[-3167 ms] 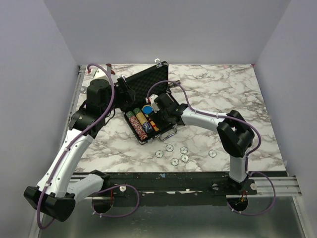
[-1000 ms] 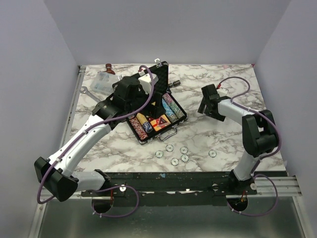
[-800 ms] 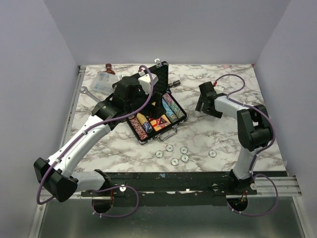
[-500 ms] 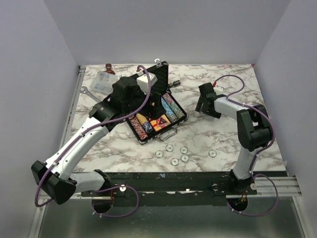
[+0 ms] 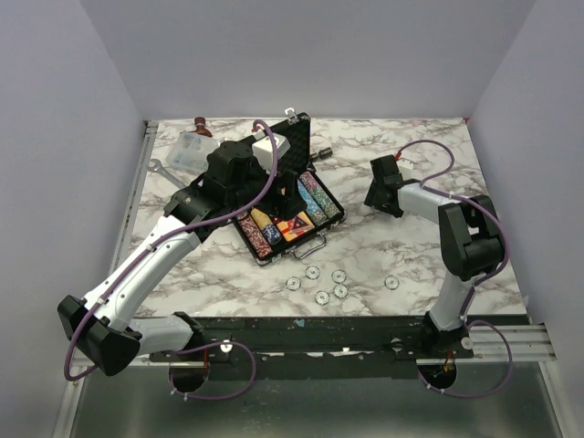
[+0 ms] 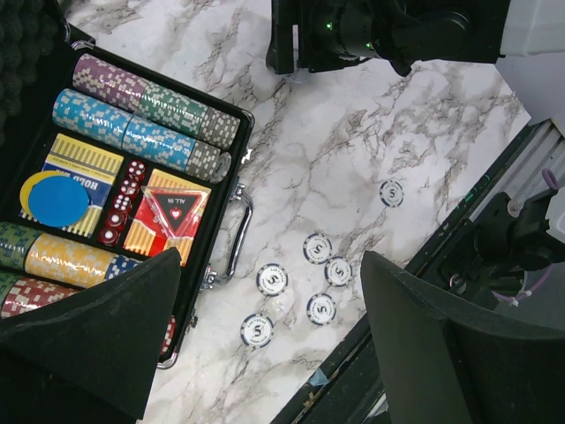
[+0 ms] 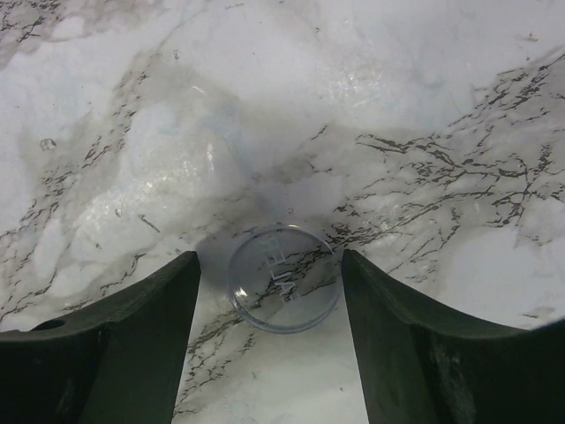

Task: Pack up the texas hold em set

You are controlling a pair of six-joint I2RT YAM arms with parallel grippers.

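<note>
The black briefcase (image 5: 290, 137) lies open at centre-left of the marble table, lid up, with multicoloured chip rows (image 6: 141, 93), a blue disc (image 6: 59, 201), a red card box (image 6: 168, 216) and red dice inside. Several loose pale chips (image 5: 322, 285) lie in front of it; they also show in the left wrist view (image 6: 305, 287). My left gripper (image 5: 285, 185) hangs open and empty above the case. My right gripper (image 5: 376, 189) is open, low over the table to the right of the case. Its fingers straddle a clear round disc (image 7: 284, 281) that lies flat, without touching it.
A clear plastic box (image 5: 187, 151) and a silver wrench (image 5: 157, 166) lie at the back left, with a red item (image 5: 200, 120) behind them. A small dark object (image 5: 324, 152) sits just right of the lid. The table's front rail (image 5: 347, 324) runs just past the loose chips.
The right gripper left the case and swung right to the clear disc. The left arm swung in over the case. Over the last second both only shifted slightly.
</note>
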